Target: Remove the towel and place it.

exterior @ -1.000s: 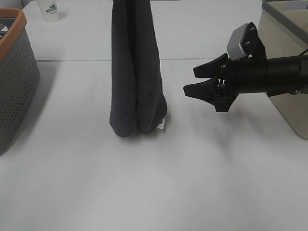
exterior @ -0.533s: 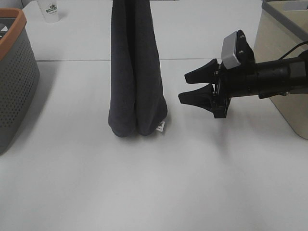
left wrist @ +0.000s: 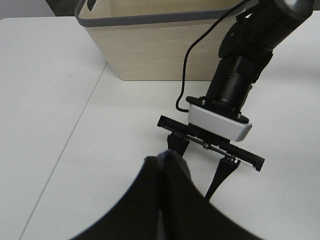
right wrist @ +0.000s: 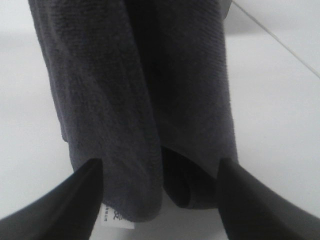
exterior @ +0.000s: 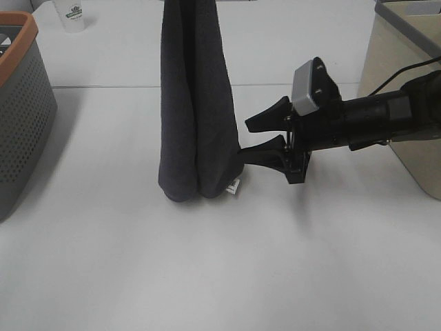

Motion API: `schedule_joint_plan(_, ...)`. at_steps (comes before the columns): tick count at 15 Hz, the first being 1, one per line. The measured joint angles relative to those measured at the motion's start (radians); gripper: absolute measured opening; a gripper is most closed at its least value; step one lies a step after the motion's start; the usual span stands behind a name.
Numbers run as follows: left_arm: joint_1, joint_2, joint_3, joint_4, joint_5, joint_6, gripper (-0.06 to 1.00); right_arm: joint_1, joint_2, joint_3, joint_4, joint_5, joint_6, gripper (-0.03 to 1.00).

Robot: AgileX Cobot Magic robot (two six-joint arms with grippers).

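Directly ahead of the right claw [exterior: 245, 139] the towel [exterior: 193, 117] hangs as a long, dark grey bundle. Its folded lower end is down at the white desk [exterior: 207, 276], though I cannot tell if it touches. That claw stands spread apart and holds nothing, with one tip at the towel's near edge. A white tag [exterior: 234, 185] shows at the towel's bottom corner, below the tips. High above, the left claw [left wrist: 161, 165] is pressed together on the towel's top. Behind the right claw stands a beige bin [exterior: 403, 89] with a grey rim. Beyond the towel, well away from that claw, sit a grey perforated basket [exterior: 21, 103] with an orange rim and a printed cup [exterior: 71, 15]. A thin seam [exterior: 103, 86] crosses the desk.
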Motion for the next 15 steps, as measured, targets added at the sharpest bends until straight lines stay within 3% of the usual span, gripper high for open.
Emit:
schedule_joint_plan(3,0.000,0.000,0.000,0.000,0.005,0.000,0.00,0.044,0.000,0.000,0.080,-0.083,0.000,0.65)
schedule_joint_plan(15,0.000,0.000,0.000,0.000,0.049,0.000,0.00,0.044,0.036,-0.023,0.128,-0.052,-0.026,0.65)
